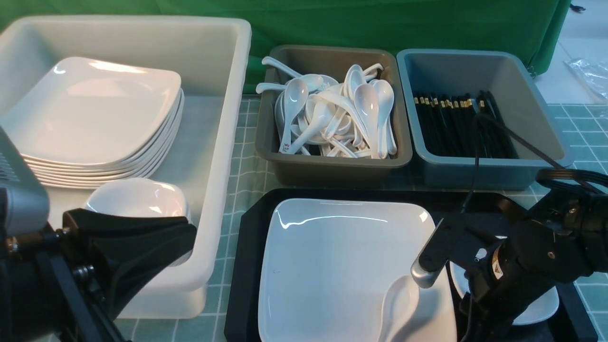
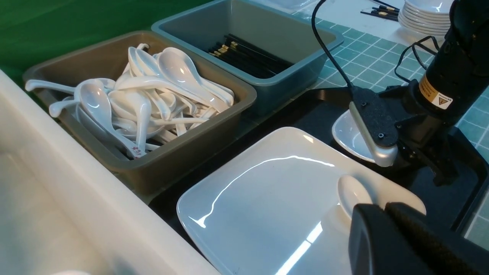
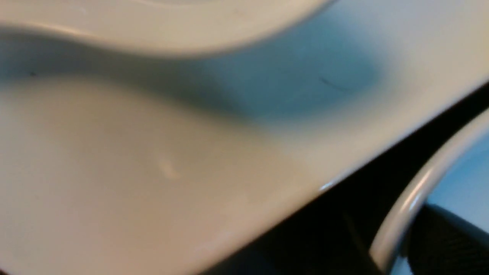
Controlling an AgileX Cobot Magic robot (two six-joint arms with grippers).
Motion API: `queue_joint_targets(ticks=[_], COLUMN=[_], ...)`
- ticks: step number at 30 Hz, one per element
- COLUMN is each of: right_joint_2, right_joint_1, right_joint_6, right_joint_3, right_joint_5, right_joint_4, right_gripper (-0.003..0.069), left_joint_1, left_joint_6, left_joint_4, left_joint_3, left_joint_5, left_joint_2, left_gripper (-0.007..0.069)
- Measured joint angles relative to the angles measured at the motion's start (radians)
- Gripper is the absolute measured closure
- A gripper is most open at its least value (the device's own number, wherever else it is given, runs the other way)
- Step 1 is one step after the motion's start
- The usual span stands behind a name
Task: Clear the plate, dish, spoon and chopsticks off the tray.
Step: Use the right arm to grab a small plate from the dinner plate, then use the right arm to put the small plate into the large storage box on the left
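Observation:
The black tray (image 1: 247, 266) holds the large white plate (image 1: 332, 266), which also shows in the left wrist view (image 2: 267, 191). The white spoon (image 1: 399, 304) lies on the plate's near right corner. The small white dish (image 1: 541, 308) sits on the tray right of the plate, mostly under my right arm. My right gripper (image 1: 479, 304) is down at the dish's near-left rim (image 3: 405, 206); one black pad (image 3: 443, 240) presses the rim's inside. My left gripper (image 2: 382, 206) is shut and empty, hovering left of the tray above the white tub's near end. The tray's chopsticks are hidden.
A big white tub (image 1: 223, 142) at the left holds stacked plates and small dishes. Behind the tray stand a brown tub (image 1: 332, 171) full of spoons and a blue-grey tub (image 1: 475, 175) with black chopsticks. My right arm's cable crosses that tub.

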Motion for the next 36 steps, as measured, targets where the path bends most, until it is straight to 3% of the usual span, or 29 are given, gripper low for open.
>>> queue_joint_targets(ticks=[3, 7, 12, 17, 18, 22, 25, 29, 36], right_joint_2=[-0.011, -0.081, -0.212, -0.223, -0.216, -0.081, 0.054, 0.226, 0.49], right_joint_1=[0.021, 0.061, 0.127, 0.273, 0.289, 0.467, 0.563, 0.621, 0.626], right_joint_6=[0.005, 0.039, 0.109, 0.04, 0.035, -0.119, -0.231, -0.308, -0.333], right_joint_3=[-0.04, -0.153, -0.377, -0.677, -0.701, -0.935, -1.059, -1.182, -1.35], right_joint_5=[0.089, 0.314, 0.519, 0.504, 0.5, 0.386, 0.314, 0.272, 0.268], right_joint_4=[-0.02, -0.014, 0.018, 0.088, 0.092, 0.107, 0.118, 0.126, 0.124], right_gripper=[0.0435, 0.058, 0.0597, 0.0597, 0.0597, 0.0597, 0.0597, 0.0597, 0.0597], left_joint_1=[0.0, 0.0, 0.0, 0.0, 0.0, 0.0, 0.0, 0.0, 0.0], left_joint_6=[0.002, 0.002, -0.083, -0.364, -0.375, -0.639, -0.75, -0.781, -0.795], left_joint_4=[0.0, 0.001, 0.108, 0.403, 0.427, 0.654, 0.757, 0.789, 0.792], left_joint_3=[0.0, 0.0, -0.056, -0.149, -0.152, -0.166, -0.17, -0.17, -0.17], left_joint_5=[0.004, 0.015, 0.103, 0.287, 0.294, 0.443, 0.567, 0.646, 0.691], left_joint_2=[0.0, 0.0, 0.0, -0.045, -0.05, -0.194, -0.313, -0.417, -0.513], left_gripper=[0.0608, 0.0608, 0.0608, 0.0608, 0.0608, 0.0608, 0.0608, 0.0608, 0.0608])
